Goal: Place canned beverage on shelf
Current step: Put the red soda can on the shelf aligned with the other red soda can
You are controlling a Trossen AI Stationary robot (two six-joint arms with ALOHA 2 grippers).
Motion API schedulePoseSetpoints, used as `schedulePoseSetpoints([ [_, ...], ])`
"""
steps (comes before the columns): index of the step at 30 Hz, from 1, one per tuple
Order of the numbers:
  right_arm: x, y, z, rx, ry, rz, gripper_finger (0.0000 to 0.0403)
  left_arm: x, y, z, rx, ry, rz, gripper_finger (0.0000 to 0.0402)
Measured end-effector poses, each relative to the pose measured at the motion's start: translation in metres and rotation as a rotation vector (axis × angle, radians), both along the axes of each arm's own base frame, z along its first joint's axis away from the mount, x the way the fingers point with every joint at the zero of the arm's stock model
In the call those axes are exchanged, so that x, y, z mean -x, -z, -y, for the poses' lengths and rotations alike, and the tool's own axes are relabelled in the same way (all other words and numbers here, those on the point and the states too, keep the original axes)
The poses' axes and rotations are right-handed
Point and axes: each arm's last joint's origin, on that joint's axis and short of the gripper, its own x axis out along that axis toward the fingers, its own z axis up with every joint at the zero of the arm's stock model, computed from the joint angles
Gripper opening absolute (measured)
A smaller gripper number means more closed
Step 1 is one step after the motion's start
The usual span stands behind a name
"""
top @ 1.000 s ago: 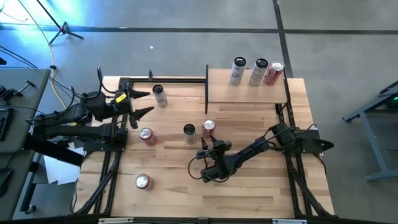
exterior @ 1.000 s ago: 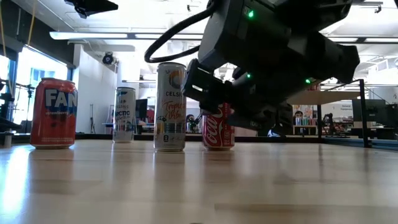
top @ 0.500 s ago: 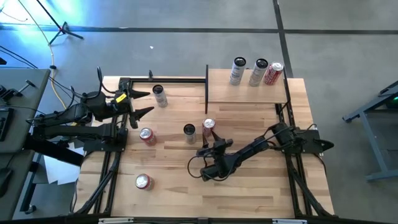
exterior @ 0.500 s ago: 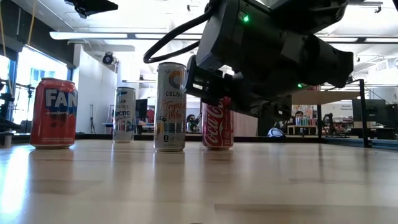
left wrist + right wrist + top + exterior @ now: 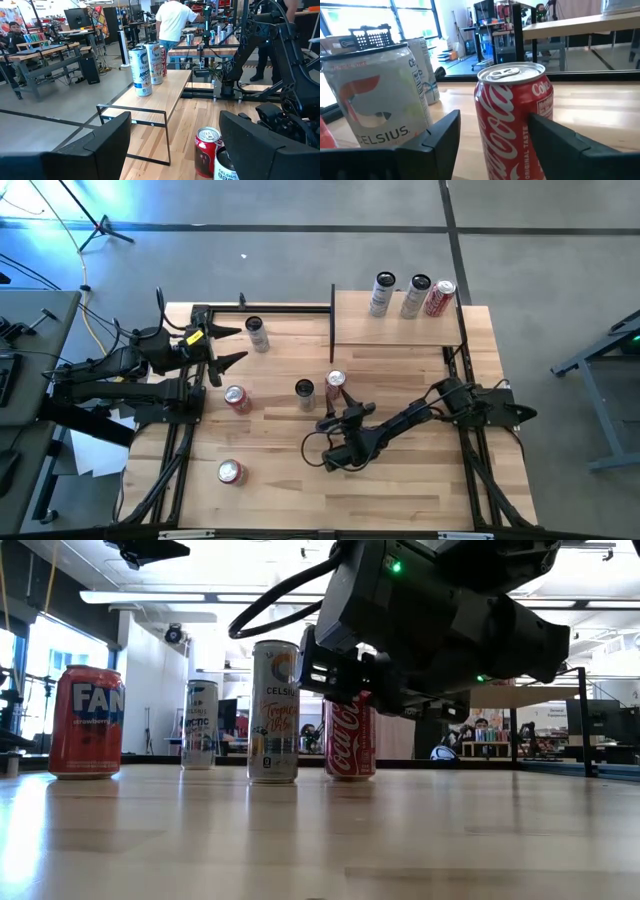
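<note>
A red Coca-Cola can (image 5: pixel 512 125) stands upright on the tabletop near its middle (image 5: pixel 336 383). My right gripper (image 5: pixel 336 404) is low and level in front of it, open. One finger shows on each side of the can in the right wrist view (image 5: pixel 493 120), and I see no touch. The shelf (image 5: pixel 385 330) is at the far right and carries three upright cans (image 5: pixel 416 296). My left gripper (image 5: pixel 218 348) waits raised at the far left, open, with nothing between its fingers (image 5: pixel 175 120).
A slim Celsius can (image 5: pixel 304 393) stands close to the left of the Coca-Cola can. A Fanta can (image 5: pixel 237 398), another red can (image 5: pixel 231 471) near the front and a slim can (image 5: pixel 257 333) at the far left also stand on the table. The shelf's black frame post (image 5: pixel 332 310) rises beyond the Coca-Cola can.
My right gripper has rolled at the wrist while staying in front of the Coca-Cola can. In the low view its body has tipped and its fingers now sit higher against the can. The cans have not moved.
</note>
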Motion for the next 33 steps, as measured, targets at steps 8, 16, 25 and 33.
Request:
schedulePoseSetpoints([
  [8, -0.001, 0.0, 0.004, 0.023, 0.008, -0.054, 0.0279, 0.0, 0.0, 0.0, 0.0, -0.001, -0.001, 0.028],
  [16, -0.001, 0.0, 0.004, 0.036, 0.008, -0.077, 0.0376, 0.0, 0.0, 0.0, 0.0, 0.0, 0.0, 0.028],
  [25, -0.005, -0.001, 0.016, 0.045, 0.046, -0.067, 0.0399, 0.0, 0.0, 0.0, 0.0, 0.0, 0.0, 0.028],
  [33, -0.011, 0.0, 0.037, 0.021, 0.094, -0.056, 0.04, 0.0, 0.0, 0.0, 0.0, 0.0, 0.0, 0.028],
])
